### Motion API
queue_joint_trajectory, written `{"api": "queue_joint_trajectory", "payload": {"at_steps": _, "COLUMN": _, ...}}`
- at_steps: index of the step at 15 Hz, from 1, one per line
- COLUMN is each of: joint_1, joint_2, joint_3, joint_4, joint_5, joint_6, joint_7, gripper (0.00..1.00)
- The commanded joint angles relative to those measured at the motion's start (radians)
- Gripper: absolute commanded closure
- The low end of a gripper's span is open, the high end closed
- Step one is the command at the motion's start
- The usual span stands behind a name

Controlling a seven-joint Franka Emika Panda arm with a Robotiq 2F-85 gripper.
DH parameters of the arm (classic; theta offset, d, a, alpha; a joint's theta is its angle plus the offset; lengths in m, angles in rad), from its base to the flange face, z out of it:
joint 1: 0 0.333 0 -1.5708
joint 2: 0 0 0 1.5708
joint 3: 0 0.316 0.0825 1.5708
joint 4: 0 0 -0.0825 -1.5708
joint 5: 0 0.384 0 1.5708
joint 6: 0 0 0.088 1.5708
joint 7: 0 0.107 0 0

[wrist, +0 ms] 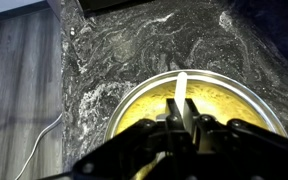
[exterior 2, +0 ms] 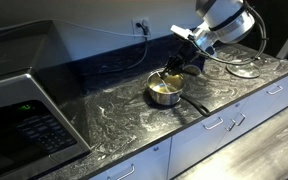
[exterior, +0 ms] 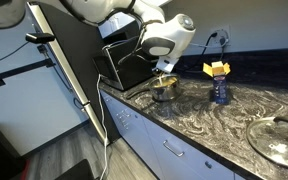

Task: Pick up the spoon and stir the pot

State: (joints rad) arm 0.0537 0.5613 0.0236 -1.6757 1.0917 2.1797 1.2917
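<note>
one small white spoon is pinched between the closed jaws, its free end reaching out over the yellowish inside of the pot. cannot tell whether the tip touches the bottom. in an exterior view the pot stands on the marbled countertop, directly under the jaws. judgement: stirring is the step in hand. keep your grip firm and lower until the spoon end is just inside. then trace small slow circles well within the rim. the pot looks light and low-sided, so wall contact could slide it. glass lid and blue box sit well apart.
</note>
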Motion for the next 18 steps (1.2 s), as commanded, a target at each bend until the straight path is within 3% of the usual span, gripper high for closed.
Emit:
{"api": "queue_joint_trajectory", "payload": {"at_steps": 1, "joint_1": -0.006, "joint_2": -0.015, "joint_3": 0.024, "joint_4": -0.009, "joint_5": 0.051, "joint_6": -0.012, "joint_7": -0.021, "gripper": 0.97}}
{"api": "queue_joint_trajectory", "payload": {"at_steps": 18, "joint_1": 0.027, "joint_2": -0.021, "joint_3": 0.028, "joint_4": -0.034, "joint_5": 0.091, "joint_6": 0.201, "joint_7": -0.268, "gripper": 0.97}}
